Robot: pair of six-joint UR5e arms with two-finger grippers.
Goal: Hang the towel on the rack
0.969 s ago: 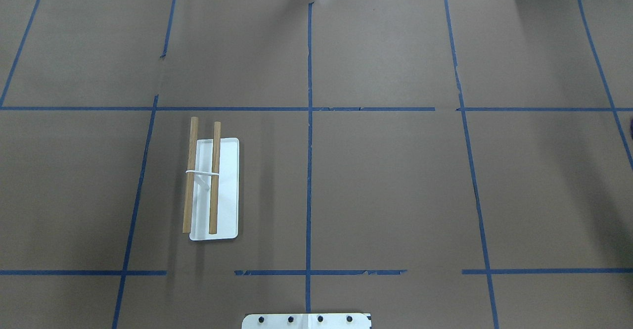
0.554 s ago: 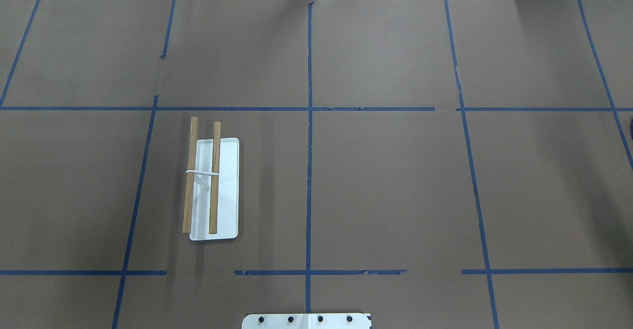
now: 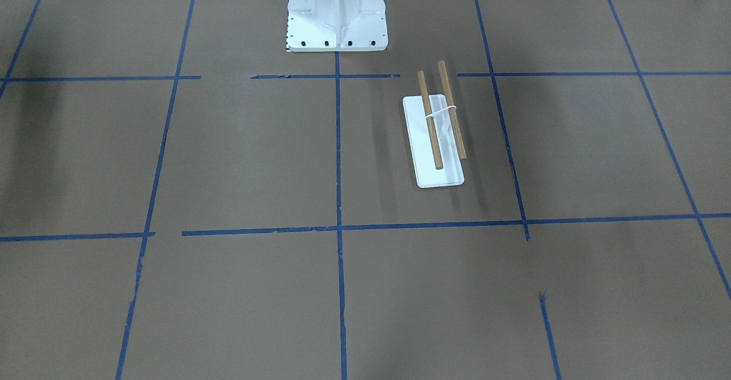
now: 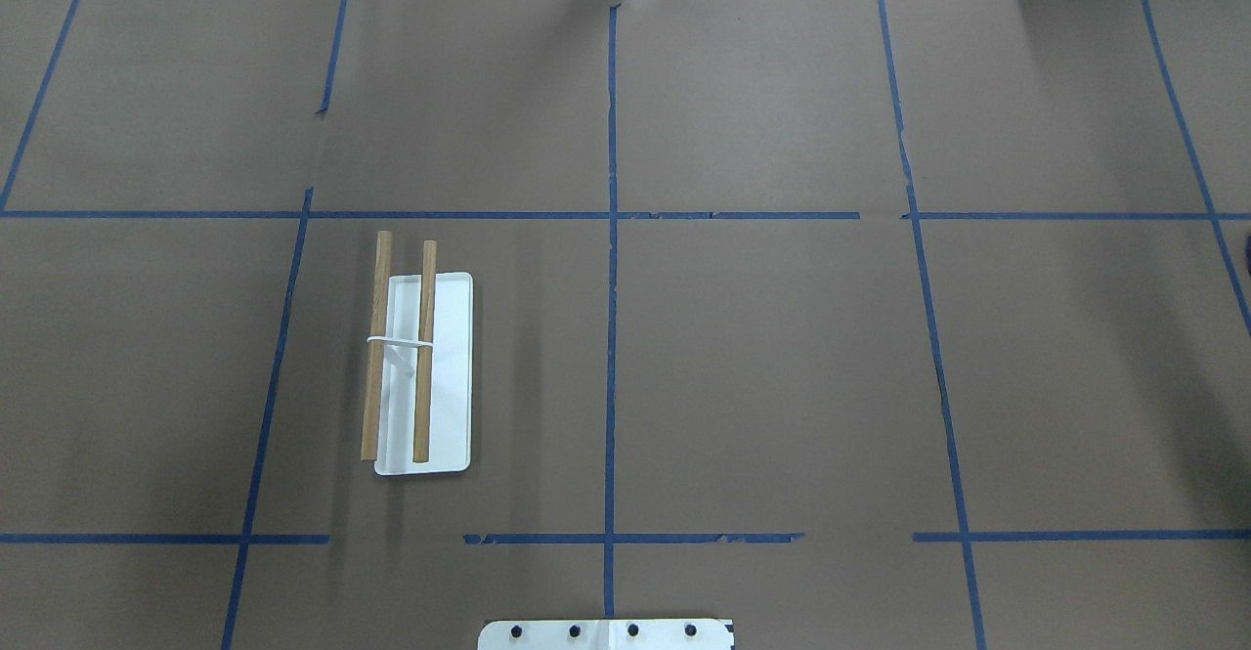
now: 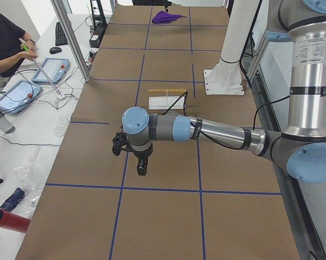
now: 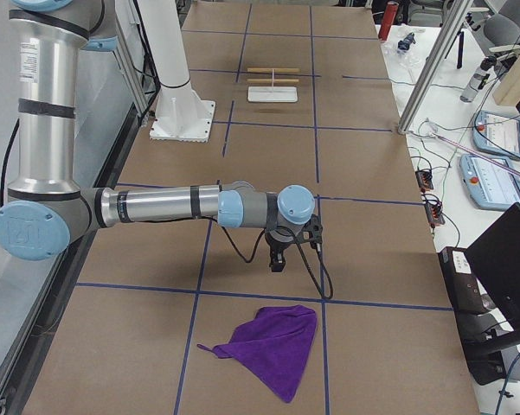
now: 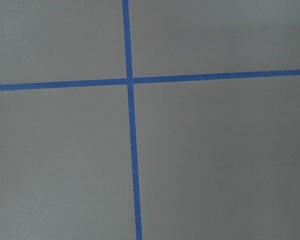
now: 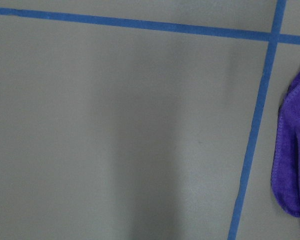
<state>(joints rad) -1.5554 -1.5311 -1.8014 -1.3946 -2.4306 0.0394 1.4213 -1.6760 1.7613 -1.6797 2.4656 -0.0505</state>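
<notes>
The rack point(image 4: 445, 376) stands on the brown table left of centre: a flat white base with two wooden dowels point(image 4: 424, 352) on a white bracket. It also shows in the front view point(image 3: 437, 140) and, small, in both side views point(image 5: 167, 101) point(image 6: 272, 92). The purple towel point(image 6: 272, 346) lies crumpled on the table at the robot's right end, also visible far off in the left side view point(image 5: 168, 17) and at the right wrist view's edge point(image 8: 292, 160). My right gripper point(image 6: 277, 261) hangs over the table just short of the towel. My left gripper point(image 5: 142, 167) hangs over the table's left end. I cannot tell whether either is open or shut.
The white bolted robot pedestal point(image 3: 337, 14) stands at the table's near-robot edge. Blue tape lines point(image 4: 612, 239) grid the brown paper. Aluminium posts point(image 6: 428, 78), tablets point(image 5: 49, 69) and a seated operator point(image 5: 5, 43) are beside the far side of the table.
</notes>
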